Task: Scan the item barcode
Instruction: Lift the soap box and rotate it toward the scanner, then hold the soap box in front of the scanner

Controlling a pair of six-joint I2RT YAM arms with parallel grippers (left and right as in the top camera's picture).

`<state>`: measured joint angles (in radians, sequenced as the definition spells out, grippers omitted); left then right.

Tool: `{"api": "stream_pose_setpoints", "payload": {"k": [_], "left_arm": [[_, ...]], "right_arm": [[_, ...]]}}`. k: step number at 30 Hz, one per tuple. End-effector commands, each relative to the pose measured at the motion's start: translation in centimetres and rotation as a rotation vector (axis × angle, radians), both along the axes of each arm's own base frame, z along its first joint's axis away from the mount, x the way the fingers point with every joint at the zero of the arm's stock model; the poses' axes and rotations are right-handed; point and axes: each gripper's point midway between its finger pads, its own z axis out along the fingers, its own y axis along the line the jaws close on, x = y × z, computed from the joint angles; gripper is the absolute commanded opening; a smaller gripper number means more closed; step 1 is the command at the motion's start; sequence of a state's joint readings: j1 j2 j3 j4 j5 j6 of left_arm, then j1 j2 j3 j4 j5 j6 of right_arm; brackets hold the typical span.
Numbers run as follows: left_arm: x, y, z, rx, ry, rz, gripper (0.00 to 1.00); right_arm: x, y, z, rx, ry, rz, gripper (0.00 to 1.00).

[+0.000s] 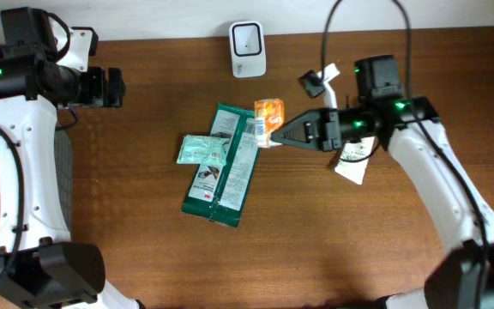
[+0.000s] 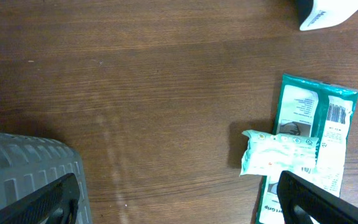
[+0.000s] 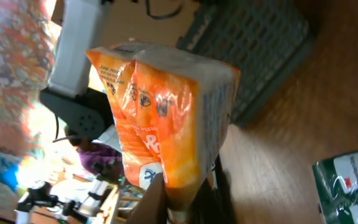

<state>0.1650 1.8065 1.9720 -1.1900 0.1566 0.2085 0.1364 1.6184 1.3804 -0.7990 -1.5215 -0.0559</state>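
Note:
An orange snack packet [image 1: 270, 114] hangs above the table, pinched at one end by my shut right gripper [image 1: 276, 136]. In the right wrist view the orange packet [image 3: 166, 118] fills the middle, with the right gripper [image 3: 185, 200] clamped on its lower end. The white scanner [image 1: 247, 39] stands at the table's back edge, a short way beyond the packet. My left gripper [image 1: 114, 87] is open at the far left, holding nothing. In the left wrist view the left gripper [image 2: 179, 208] spans bare wood, and a corner of the scanner [image 2: 328, 12] shows at top right.
A long green pack [image 1: 223, 167] lies mid-table with a pale green sachet [image 1: 202, 150] across it. The left wrist view also shows the green pack [image 2: 316, 124] and the sachet [image 2: 278, 152]. A white tag [image 1: 350, 165] lies under the right arm. A grey slotted basket [image 2: 23, 171] borders the left side.

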Motion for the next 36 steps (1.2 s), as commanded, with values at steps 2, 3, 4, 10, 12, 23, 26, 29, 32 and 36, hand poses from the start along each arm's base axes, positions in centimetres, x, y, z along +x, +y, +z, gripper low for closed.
{"api": "stream_pose_setpoints", "payload": {"k": [2,3,4,10,12,23,26,29,32,36], "left_arm": [[0.0,0.0,0.4,-0.008,-0.008,0.011,0.99],[0.0,0.0,0.4,-0.008,-0.008,0.011,0.99],[0.0,0.0,0.4,-0.008,-0.008,0.011,0.99],[0.0,0.0,0.4,-0.008,-0.008,0.011,0.99],[0.0,0.0,0.4,-0.008,-0.008,0.011,0.99],[0.0,0.0,0.4,-0.008,-0.008,0.011,0.99],[0.0,0.0,0.4,-0.008,-0.008,0.011,0.99],[0.0,0.0,0.4,-0.008,-0.008,0.011,0.99],[0.0,0.0,0.4,-0.008,-0.008,0.011,0.99],[0.0,0.0,0.4,-0.008,-0.008,0.011,0.99]], "right_arm": [[-0.7,-1.2,2.7,0.037,-0.089,-0.018,0.04],[-0.6,-1.3,2.7,0.036,-0.088,-0.022,0.04],[-0.6,-1.3,2.7,0.036,-0.088,-0.022,0.04],[5.7,-2.6,-2.6,-0.351,0.028,-0.375,0.04],[7.3,-3.0,-2.8,-0.464,-0.017,-0.47,0.04],[17.8,-0.8,-2.5,-1.016,-0.358,-0.668,0.04],[23.7,-1.4,-5.7,-1.265,-0.566,-0.787,0.04],[26.7,-1.9,-7.3,-1.416,-0.704,-0.861,0.04],[29.9,-1.2,-9.2,-1.515,-0.891,-0.846,0.04],[33.0,-0.3,-12.1,-1.589,-1.074,-0.774,0.04]]}}
